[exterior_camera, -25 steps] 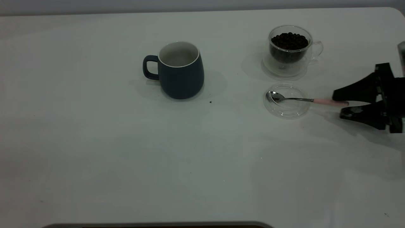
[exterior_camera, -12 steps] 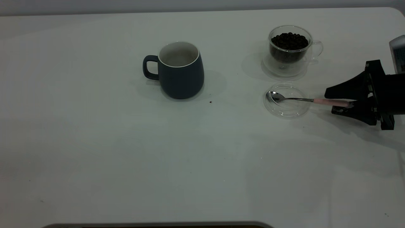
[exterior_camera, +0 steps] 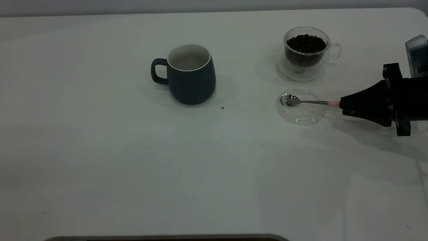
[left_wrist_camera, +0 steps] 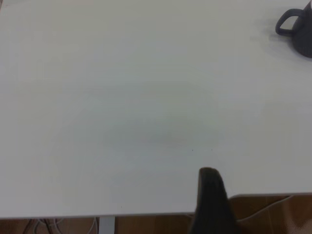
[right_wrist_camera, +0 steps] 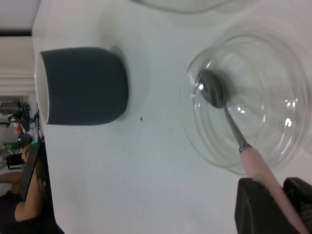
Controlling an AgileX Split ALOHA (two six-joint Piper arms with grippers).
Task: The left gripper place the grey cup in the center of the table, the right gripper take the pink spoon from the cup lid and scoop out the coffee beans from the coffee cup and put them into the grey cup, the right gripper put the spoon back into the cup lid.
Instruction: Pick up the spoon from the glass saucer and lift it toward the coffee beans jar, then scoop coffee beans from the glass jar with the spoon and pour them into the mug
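The grey cup (exterior_camera: 190, 75) stands upright near the table's (exterior_camera: 100, 150) middle, handle to the left; it also shows in the left wrist view (left_wrist_camera: 298, 27) and the right wrist view (right_wrist_camera: 83, 85). The coffee cup (exterior_camera: 306, 55) with coffee beans (exterior_camera: 306, 43) stands at the back right. In front of it lies the cup lid (exterior_camera: 302, 115) with the pink spoon's (exterior_camera: 311, 102) bowl resting in it. My right gripper (exterior_camera: 341, 106) is shut on the spoon's pink handle (right_wrist_camera: 258, 168). Of my left gripper only one dark finger (left_wrist_camera: 209, 192) shows, at the table's near edge.
A tiny dark speck (exterior_camera: 222, 107) lies just in front and to the right of the grey cup. The right arm's body (exterior_camera: 401, 97) reaches in from the right edge. The lid's rim (right_wrist_camera: 273, 63) rings the spoon's bowl (right_wrist_camera: 213, 92) in the right wrist view.
My right gripper moved left along the spoon's handle and shut on it. The spoon's handle swung a little toward the back. The cups stayed put.
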